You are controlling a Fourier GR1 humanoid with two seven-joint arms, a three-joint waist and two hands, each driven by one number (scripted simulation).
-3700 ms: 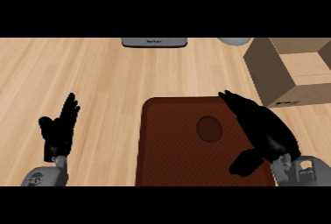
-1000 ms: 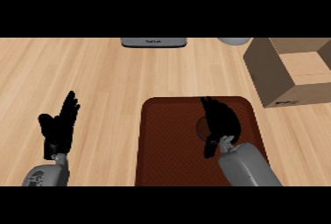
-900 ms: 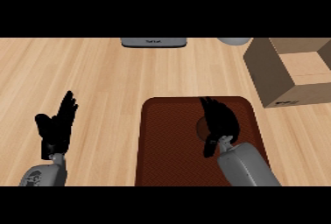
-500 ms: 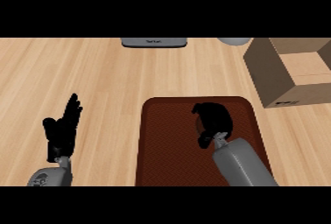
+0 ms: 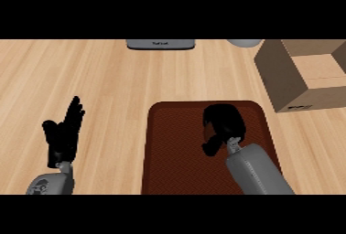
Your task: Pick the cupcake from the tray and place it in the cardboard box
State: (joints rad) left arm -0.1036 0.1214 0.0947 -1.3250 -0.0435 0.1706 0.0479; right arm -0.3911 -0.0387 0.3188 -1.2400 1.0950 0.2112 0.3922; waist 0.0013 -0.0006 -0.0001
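Note:
In the head view a dark brown tray (image 5: 177, 151) lies on the wooden counter at the lower middle. My right hand (image 5: 224, 122) sits over the tray's right half with its fingers curled down and the thumb low on its left. The hand covers the spot where the cupcake stood, so the cupcake is mostly hidden under it. The open cardboard box (image 5: 305, 75) stands at the upper right, a short way beyond the tray's far right corner. My left hand (image 5: 64, 135) rests open at the lower left, fingers up, apart from the tray.
A flat grey device (image 5: 161, 44) lies at the counter's far edge, top middle. A pale round object (image 5: 243, 42) peeks in beside it, just left of the box. Bare wood stretches between the tray and the far edge.
My right hand has curled its fingers down over the cupcake's spot on the tray, hiding most of it. The left hand has barely shifted.

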